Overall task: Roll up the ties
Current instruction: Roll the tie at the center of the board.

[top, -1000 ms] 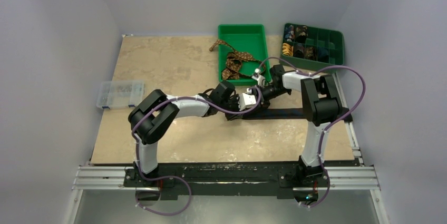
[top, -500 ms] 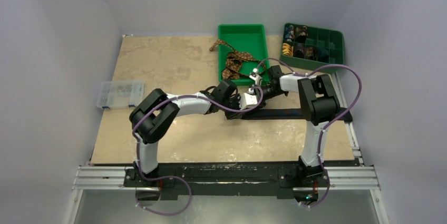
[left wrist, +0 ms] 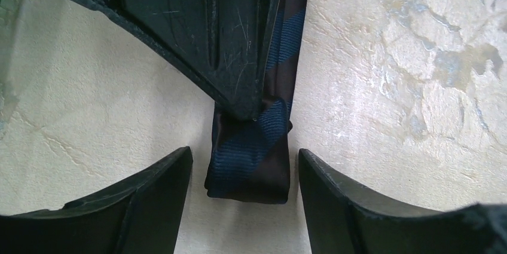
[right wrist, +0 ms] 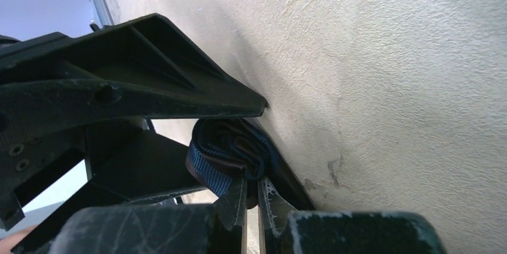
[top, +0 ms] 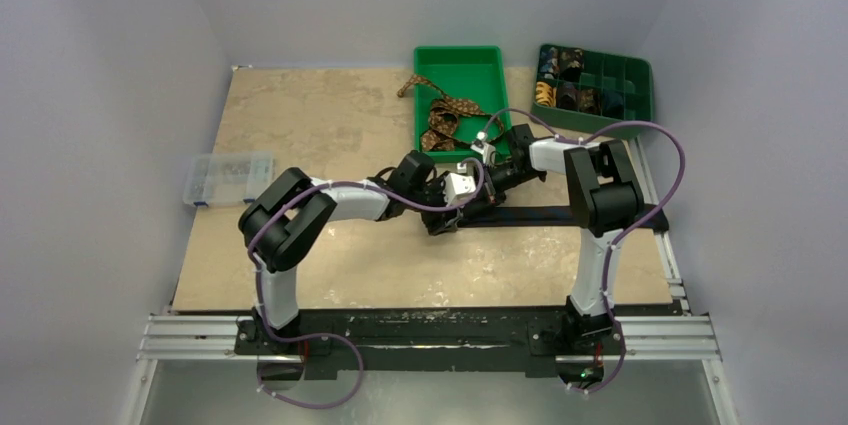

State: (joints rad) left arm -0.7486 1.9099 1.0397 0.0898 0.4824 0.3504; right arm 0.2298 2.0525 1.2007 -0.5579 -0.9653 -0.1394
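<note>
Tension is what this step calls for, to my judgement, since the roll already has several turns. Near the centre in the overhead view the two arms meet low over the desk (top: 330,125). In the left wrist view the left tool (left wrist: 244,150) stands spread, one finger at the lower left and one at the lower right, with the rolled end of the navy tie (left wrist: 251,167) lying between them, touched by neither. The right tool (right wrist: 252,185) is pressed nearly together and pinches the layered coil of fabric. The rest of the tie runs flat across the desk toward the right edge. To do it well, the right tool should turn the coil over squarely along the strip. The left tool should close in gently on the edges so the coil does not skew or spring open. At far left sits a clear lidded box (top: 228,177), its contents too small to tell. At upper centre a green tray (top: 460,70) holds a brown tie (top: 445,115), unrolled, with one end spilling over the tray's left rim. At upper right a divided green organiser (top: 640,70) holds small rolled ties (top: 560,65) in its left compartments.
</note>
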